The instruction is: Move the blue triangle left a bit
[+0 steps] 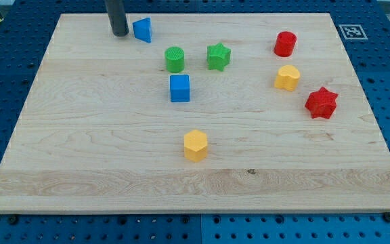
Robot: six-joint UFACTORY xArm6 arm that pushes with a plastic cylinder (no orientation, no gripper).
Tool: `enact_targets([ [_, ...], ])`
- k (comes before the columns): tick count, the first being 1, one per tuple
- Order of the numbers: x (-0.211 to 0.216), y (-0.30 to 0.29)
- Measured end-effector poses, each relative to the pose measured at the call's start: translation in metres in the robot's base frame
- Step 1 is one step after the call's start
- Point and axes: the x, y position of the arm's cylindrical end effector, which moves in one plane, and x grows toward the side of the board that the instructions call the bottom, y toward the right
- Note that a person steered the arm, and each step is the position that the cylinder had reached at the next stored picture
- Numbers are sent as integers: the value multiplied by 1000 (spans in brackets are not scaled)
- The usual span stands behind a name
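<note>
The blue triangle (143,30) sits near the view's top edge of the wooden board (100,149), left of centre. My tip (120,32) is the lower end of a dark rod that comes down from the view's top. It stands just left of the blue triangle, with a small gap between them.
A green cylinder (175,59), a green star (218,57) and a blue cube (179,88) lie below and right of the triangle. A yellow hexagon (196,145) is lower centre. A red cylinder (285,44), a yellow block (287,78) and a red star (321,102) are at the right.
</note>
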Motion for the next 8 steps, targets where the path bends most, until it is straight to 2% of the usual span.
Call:
enact_targets([
  [2,59,54],
  [3,50,78],
  [4,17,83],
  [5,5,78],
  [8,5,23],
])
